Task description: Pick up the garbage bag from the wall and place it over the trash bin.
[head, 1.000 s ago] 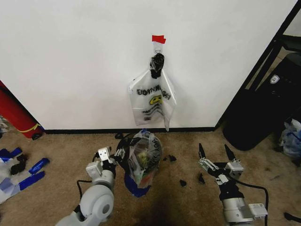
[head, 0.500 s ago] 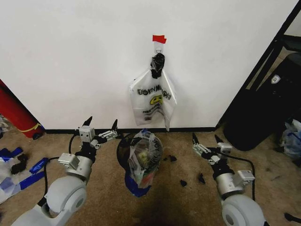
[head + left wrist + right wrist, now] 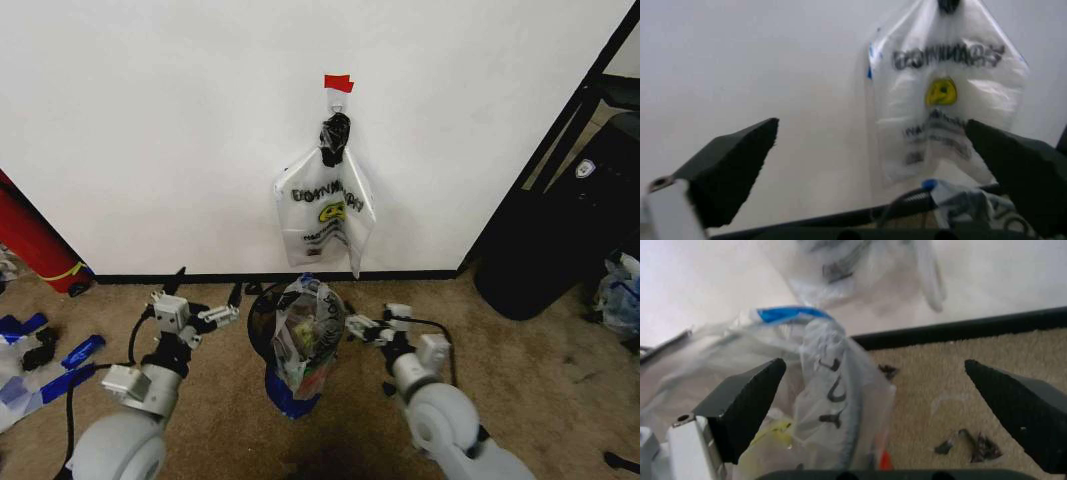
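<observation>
Hanging from its hook on the wall [image 3: 150, 120] at twelve o'clock, the garbage bag [image 3: 325, 215] waits while both spread-fingered grippers, left gripper [image 3: 205, 300] and right gripper [image 3: 370, 325], flank the trash bin [image 3: 262, 318]; reaching downward, grasping the rim of the bag in the bin, looks wisest.

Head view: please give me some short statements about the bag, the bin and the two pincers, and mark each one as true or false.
1. The bag hangs on the wall from a hook. True.
2. The left pincer is shut on the bag. False: it is open, low beside the bin, apart from the bag.
3. Red tape sits above the hook. True.
4. The bin is empty. False: a filled bag stands in it.
5. The right pincer is open. True.
</observation>
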Controlling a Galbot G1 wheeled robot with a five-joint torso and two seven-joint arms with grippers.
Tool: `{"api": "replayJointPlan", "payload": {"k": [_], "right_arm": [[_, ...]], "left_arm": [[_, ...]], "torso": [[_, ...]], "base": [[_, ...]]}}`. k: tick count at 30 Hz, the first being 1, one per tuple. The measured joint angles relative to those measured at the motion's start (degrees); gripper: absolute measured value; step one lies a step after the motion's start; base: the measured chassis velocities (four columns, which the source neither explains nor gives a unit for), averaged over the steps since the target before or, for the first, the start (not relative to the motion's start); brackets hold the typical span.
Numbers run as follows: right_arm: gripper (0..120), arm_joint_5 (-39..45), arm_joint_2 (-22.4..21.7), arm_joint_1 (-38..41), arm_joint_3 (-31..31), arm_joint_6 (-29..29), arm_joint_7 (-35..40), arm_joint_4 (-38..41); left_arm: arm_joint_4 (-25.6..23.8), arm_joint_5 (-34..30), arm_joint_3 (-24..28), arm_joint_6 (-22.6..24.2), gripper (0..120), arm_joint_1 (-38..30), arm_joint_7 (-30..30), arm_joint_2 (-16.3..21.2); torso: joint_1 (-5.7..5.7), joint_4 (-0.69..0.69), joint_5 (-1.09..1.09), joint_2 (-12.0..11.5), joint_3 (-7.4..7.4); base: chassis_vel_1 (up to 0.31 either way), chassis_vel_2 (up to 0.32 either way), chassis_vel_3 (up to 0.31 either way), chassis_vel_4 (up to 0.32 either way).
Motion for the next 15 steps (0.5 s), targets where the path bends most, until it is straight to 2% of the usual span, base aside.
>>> {"api": "replayJointPlan", "payload": {"k": [8, 10, 12, 14, 15], "right_arm": [[100, 3.4, 1.7, 2.3, -1.4, -5.5, 5.0, -1.5], [95, 4.4, 1.8, 2.8, -1.7, -6.6, 5.4, -2.7], [85, 6.2, 1.9, 3.7, -1.9, -7.7, 5.9, -3.4], [82, 7.0, 2.0, 4.1, -2.1, -8.2, 6.1, -3.7], [75, 8.0, 2.1, 4.6, -2.3, -8.7, 6.5, -4.1]], "left_arm": [[0.5, 0.5, 1.9, 0.5, 100, 0.1, -1.7, -0.1], [0.7, 1.3, 3.2, 0.6, 100, -0.1, -2.2, -0.2], [0.8, 1.4, 3.9, 0.7, 100, -0.5, -2.4, -0.9], [0.9, 1.4, 4.2, 0.8, 100, -0.6, -2.4, -1.0], [1.0, 1.4, 4.4, 0.8, 100, -0.7, -2.4, -0.9]], "torso": [[0.0, 0.0, 0.01, 0.0, 0.0], [0.0, -0.01, 0.02, 0.0, 0.0], [0.0, 0.0, 0.01, 0.0, 0.0], [0.0, 0.0, 0.01, 0.0, 0.0], [0.0, 0.0, 0.01, 0.0, 0.0]], "base": [[0.0, 0.0, 0.0, 0.0], [0.0, 0.0, 0.0, 0.0], [0.0, 0.0, 0.0, 0.0], [0.0, 0.0, 0.0, 0.0], [0.0, 0.0, 0.0, 0.0]]}}
